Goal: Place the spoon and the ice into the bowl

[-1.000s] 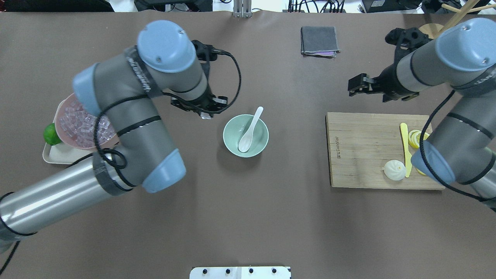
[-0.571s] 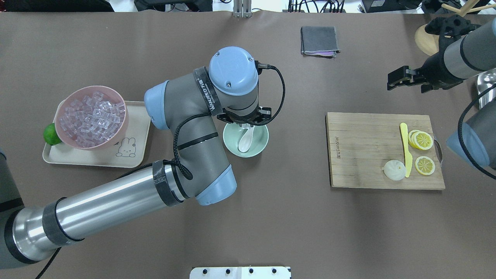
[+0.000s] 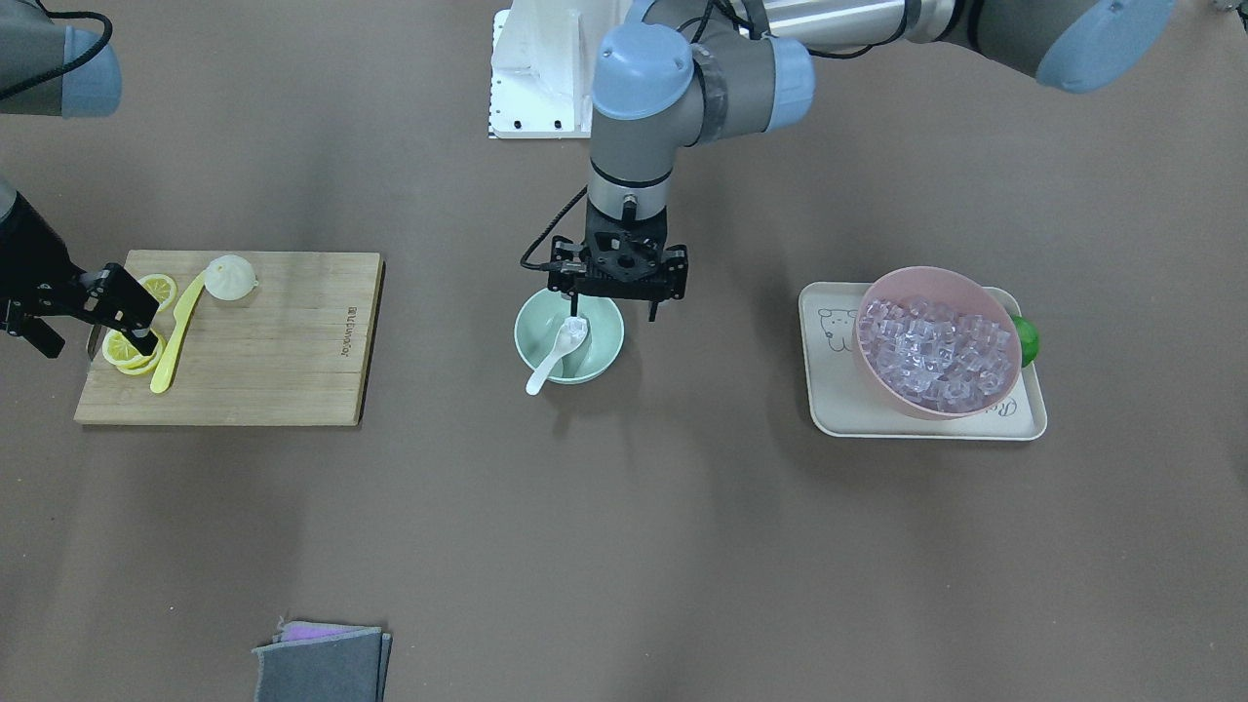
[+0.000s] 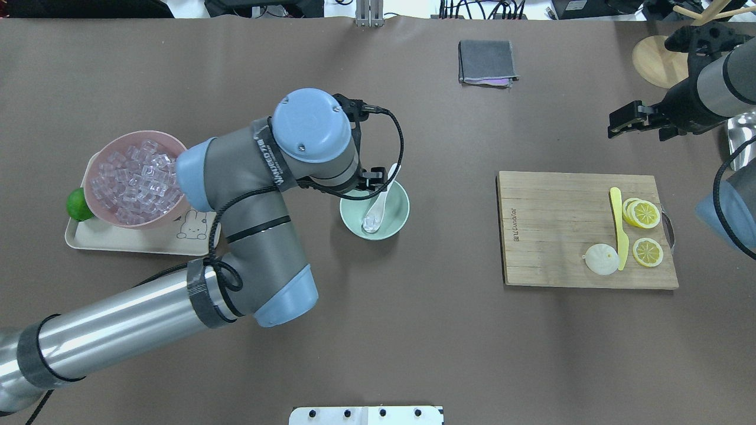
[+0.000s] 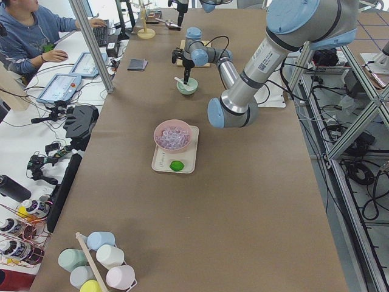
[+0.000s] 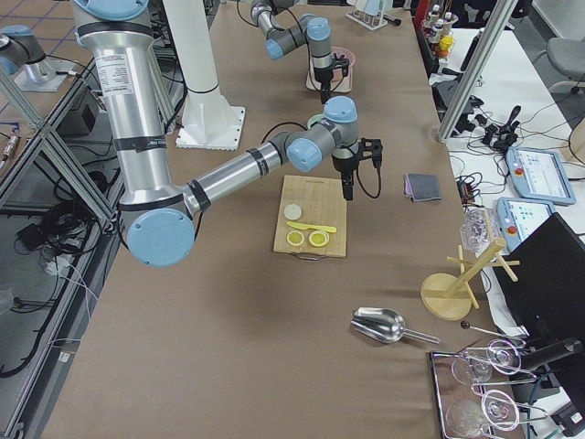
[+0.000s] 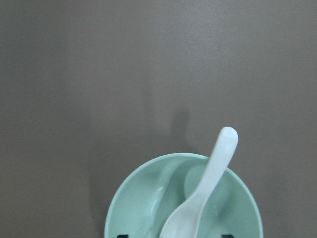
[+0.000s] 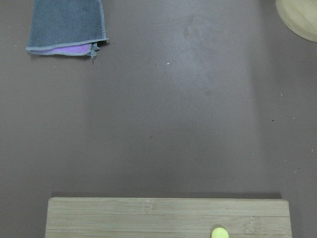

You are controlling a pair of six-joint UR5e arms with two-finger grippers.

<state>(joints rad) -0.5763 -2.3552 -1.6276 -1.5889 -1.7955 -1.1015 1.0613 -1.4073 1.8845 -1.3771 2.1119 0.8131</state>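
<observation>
Fingers (image 3: 132, 307) of both grippers stand spread, empty: right gripper (image 3: 93, 336) near the cutting board (image 3: 283, 331), its stamped brand unreadable; left gripper (image 3: 613, 314) over the mint-green bowl (image 3: 606, 348); inside leans the white soup spoon (image 3: 548, 367), ice cube (image 3: 577, 331) in its scoop.

Bowl (image 7: 133, 208), spoon (image 7: 213, 168) glossy smooth; table (image 4: 413, 330) matt; board (image 4: 555, 236) wood.

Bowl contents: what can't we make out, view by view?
Left wrist: spoon scoop and ice cut off by the bottom edge.
Overhead: left gripper mostly hidden under its own wrist.
Side views: bowl too small to show its contents.
</observation>
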